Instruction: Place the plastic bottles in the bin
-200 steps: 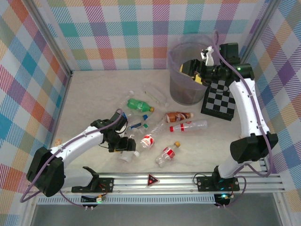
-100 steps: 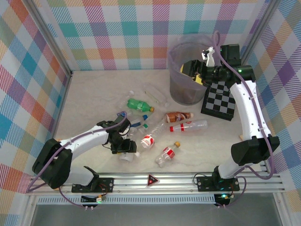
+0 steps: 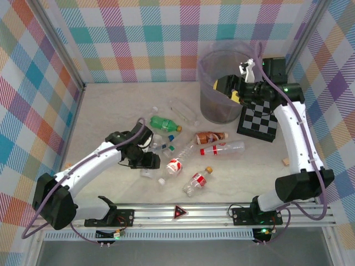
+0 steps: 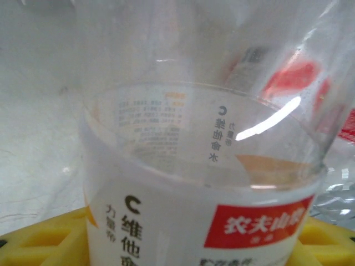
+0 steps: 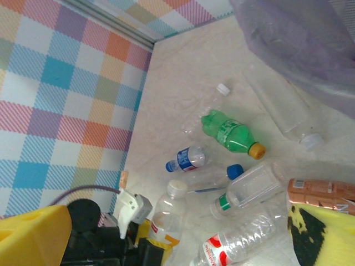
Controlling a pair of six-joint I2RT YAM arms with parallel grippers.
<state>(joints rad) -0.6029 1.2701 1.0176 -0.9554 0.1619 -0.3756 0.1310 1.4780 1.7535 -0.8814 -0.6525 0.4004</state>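
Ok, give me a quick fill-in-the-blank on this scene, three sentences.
The chequered board lies to the ___ of the bin.
The open right claw hangs over the ___.
Between the left claw's ___ pads sits a clear bottle.
Missing words: right; bin; yellow.

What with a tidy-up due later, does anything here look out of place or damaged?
The black-and-white chequered board lies beside the bin; it is no bottle and looks stray. The plastic bottles lie scattered on their sides on the table. I see no spill.
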